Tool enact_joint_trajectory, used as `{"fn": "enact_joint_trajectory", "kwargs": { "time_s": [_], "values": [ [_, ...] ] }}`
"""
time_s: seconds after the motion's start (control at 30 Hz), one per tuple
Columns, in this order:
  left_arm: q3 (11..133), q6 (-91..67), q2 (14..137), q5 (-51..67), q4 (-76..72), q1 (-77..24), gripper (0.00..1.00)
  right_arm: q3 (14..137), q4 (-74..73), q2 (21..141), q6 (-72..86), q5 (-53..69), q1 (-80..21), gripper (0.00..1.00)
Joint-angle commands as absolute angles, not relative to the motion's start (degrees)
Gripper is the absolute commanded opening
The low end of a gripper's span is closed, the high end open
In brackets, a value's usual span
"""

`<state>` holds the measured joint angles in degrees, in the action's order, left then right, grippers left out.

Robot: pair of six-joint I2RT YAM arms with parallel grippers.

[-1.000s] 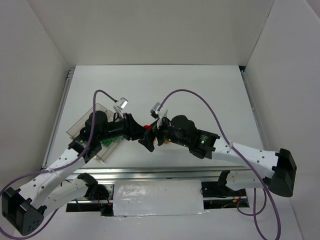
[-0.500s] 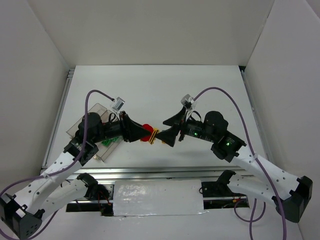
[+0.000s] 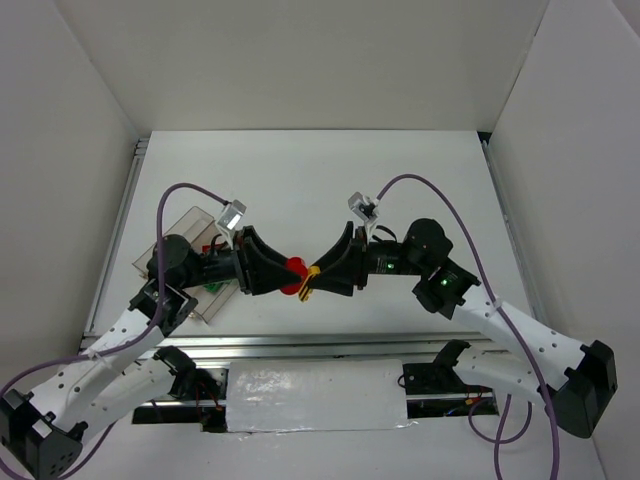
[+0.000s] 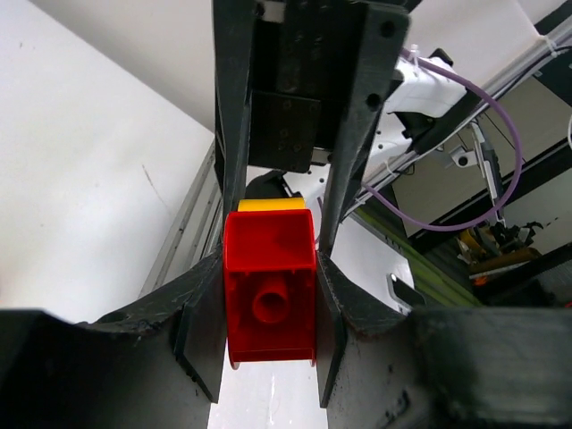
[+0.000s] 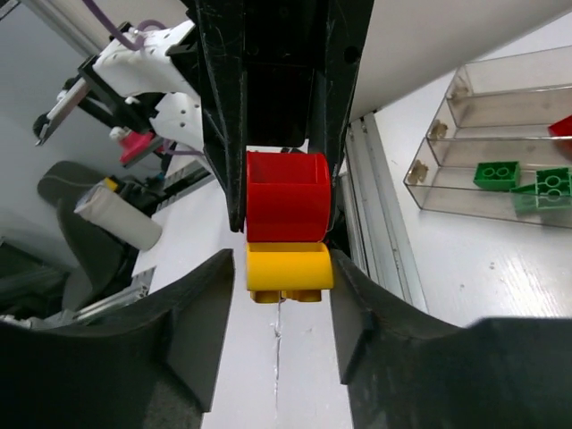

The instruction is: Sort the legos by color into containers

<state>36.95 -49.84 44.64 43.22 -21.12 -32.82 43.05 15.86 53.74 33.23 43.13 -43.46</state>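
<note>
A red lego (image 4: 270, 299) with a yellow lego (image 4: 270, 205) stuck to its far end hangs above the table between both arms. My left gripper (image 4: 270, 268) is shut on the red lego (image 3: 295, 268), with both pads flat on its sides. My right gripper (image 5: 284, 268) faces it and is closing around the yellow lego (image 5: 289, 268), its fingers not yet tight beside the brick. The containers, a clear three-compartment tray (image 3: 185, 232), lie at the left. Green legos (image 5: 496, 174) sit in one compartment, and a red piece (image 5: 563, 125) shows in the one beside it.
The tray's near corner (image 5: 420, 174) lies beside the metal rail (image 5: 380, 223) at the table's front edge. White walls enclose the table on three sides. Cables loop above both wrists.
My right gripper swung back toward the left gripper and began closing its wide-open jaws around the yellow lego. The left gripper rose slightly, still holding the red lego.
</note>
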Motion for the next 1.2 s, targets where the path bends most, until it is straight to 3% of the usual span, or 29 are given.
{"fn": "enact_joint_trajectory", "kwargs": {
  "time_s": [0.0,0.1,0.13,0.27,0.33,0.57,0.67,0.7,0.8,1.0,1.17],
  "values": [
    [36.91,-50.89,43.86,44.74,-27.24,-32.7,0.0,42.63,23.28,54.67,36.21,48.33,-43.42,0.52],
    [36.83,-51.15,44.3,45.09,-27.86,-32.7,0.0,41.84,24.52,55.11,36.47,48.95,-43.42,0.36],
    [37.0,-51.15,44.64,45.17,-27.86,-32.7,0.0,41.66,24.78,55.02,36.65,48.78,-43.42,0.0],
    [38.58,-47.75,45.7,43.87,-24.45,-31.82,0.0,40.35,23.31,53.18,33.41,48.52,-43.07,0.0],
    [41.46,-44.75,45.7,40.62,-13.83,-29.72,0.0,39.03,17.71,50.64,28.32,44.24,-41.85,0.0],
    [44.65,-38.95,48.07,34.29,3.59,-12.66,0.0,36.65,5.37,51.41,23.73,33.67,-37.01,0.0],
    [48.33,-35.34,50.7,15.18,16.49,-12.13,0.0,37.26,3.17,52.47,24.34,29.1,-36.83,0.0],
    [49.47,-35.85,52.19,1.54,19.31,-12.13,0.0,37.61,2.64,52.99,24.61,27.87,-36.91,0.0],
    [48.61,-37.35,54.75,-15.14,23.37,-11.95,0.0,38.32,2.63,53.96,25.57,26.8,-36.83,0.0],
    [50.71,-40.07,62.92,-23.19,25.14,-10.99,0.0,37.44,4.57,54.58,26.19,29.0,-36.83,0.0],
    [53.95,-42.18,71.69,-29.08,26.19,-10.9,0.23,36.91,4.83,53.79,26.28,29.53,-36.65,0.0]
  ]
}}
